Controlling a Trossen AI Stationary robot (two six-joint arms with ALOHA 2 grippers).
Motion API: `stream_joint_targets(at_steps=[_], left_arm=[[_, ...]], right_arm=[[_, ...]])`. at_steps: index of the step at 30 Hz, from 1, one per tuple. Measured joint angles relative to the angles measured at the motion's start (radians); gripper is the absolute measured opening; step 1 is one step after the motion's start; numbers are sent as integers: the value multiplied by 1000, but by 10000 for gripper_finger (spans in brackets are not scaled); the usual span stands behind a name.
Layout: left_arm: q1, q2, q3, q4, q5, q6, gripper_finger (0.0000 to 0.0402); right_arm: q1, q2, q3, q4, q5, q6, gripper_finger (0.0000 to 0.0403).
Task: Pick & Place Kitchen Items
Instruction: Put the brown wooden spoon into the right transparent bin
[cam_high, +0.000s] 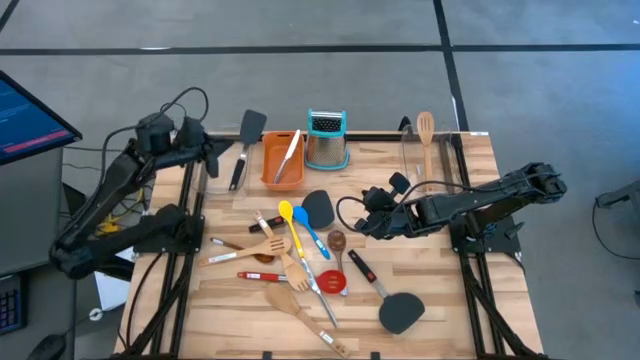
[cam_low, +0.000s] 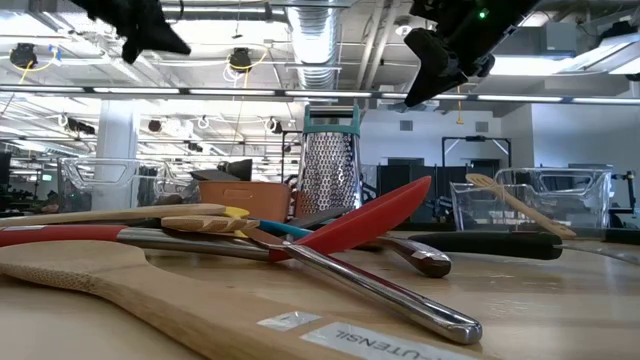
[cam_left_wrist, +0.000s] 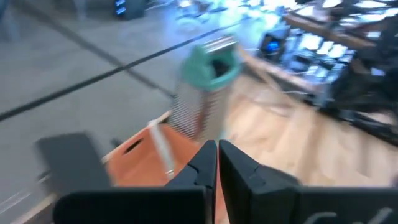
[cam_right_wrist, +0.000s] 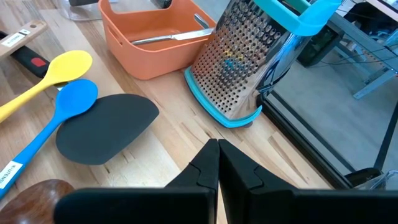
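**Wooden table, utensils piled mid, both my pincers up & empty**

High view: wooden table is carrying a heap of utensils around its middle – wooden spoons, a yellow spoon, a blue spoon, a red spoon, black turners. One black turner is lying apart toward the near right. Another black turner is sitting at the far left edge, just beside the orange tray, which is holding a steel tool. Box grater is standing right beside the tray. A wooden spatula is lying at the far right. My left gripper is hanging at the far left corner, near the tray. My right gripper is reaching in from the right, near the pile's far-right side.

Low view: red spoon is tilting up over the steel handles; grater is standing upright behind. Both pincers are hanging above the table, touching nothing.

Left wrist view: my left fingers are pressing together, holding nothing. Tray & grater are ahead; pic is blurry.

Right wrist view: my right fingers are also pinched closed w/ nothing between. Ahead are lying the yellow spoon, blue spoon & a black turner head, w/ tray & grater beyond.
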Motion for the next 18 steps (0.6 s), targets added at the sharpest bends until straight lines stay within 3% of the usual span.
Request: stream_joint_targets(at_steps=[10,18], left_arm=[[-357,-48,0,67,-25,-10,1],[-617,19,0,101,-205,-6,1]], right_arm=[[0,0,0,0,2,0,1],[0,0,0,0,2,0,1]])
